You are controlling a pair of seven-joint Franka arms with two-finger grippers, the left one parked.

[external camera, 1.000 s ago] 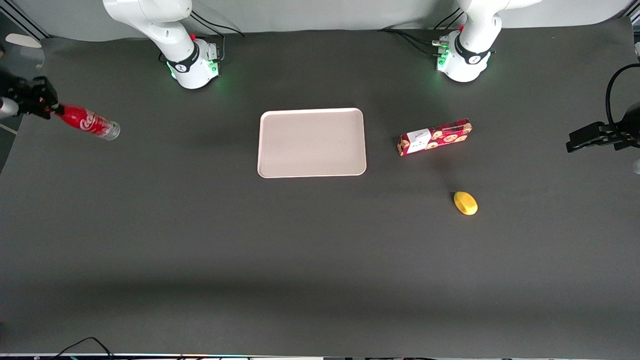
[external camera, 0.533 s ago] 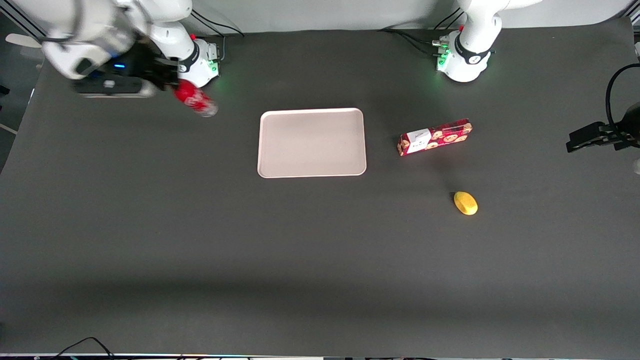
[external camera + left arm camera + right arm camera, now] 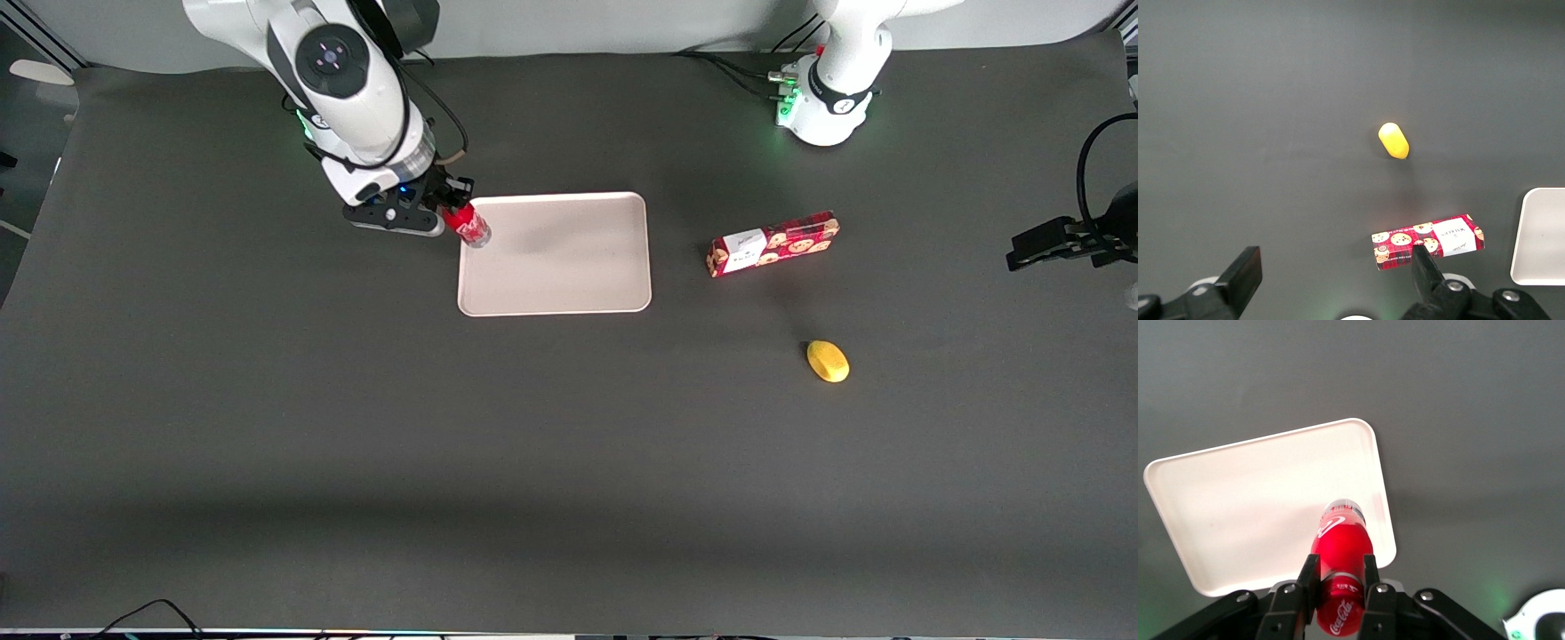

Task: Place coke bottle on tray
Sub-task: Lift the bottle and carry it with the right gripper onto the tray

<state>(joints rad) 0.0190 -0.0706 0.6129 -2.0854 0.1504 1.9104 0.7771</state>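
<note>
My right gripper [image 3: 452, 210] is shut on the coke bottle [image 3: 468, 224], a small red bottle with white script and a silvery base. It holds the bottle in the air over the corner of the tray [image 3: 569, 267] nearest the working arm's base. In the right wrist view the fingers [image 3: 1307, 579] clamp the bottle [image 3: 1341, 543] by its neck end, base pointing down at the pale pinkish-beige tray [image 3: 1245, 500]. The tray has nothing on it.
A red cookie box [image 3: 772, 243] lies on the dark table toward the parked arm's end, beside the tray. A yellow lemon-like object [image 3: 828, 361] lies nearer the front camera than the box. Both show in the left wrist view, the box [image 3: 1428, 242] and the yellow object [image 3: 1393, 140].
My gripper has carried the bottle from the working arm's end of the table to above the tray's corner. The bottle has turned only a little, still pointing mostly base down.
</note>
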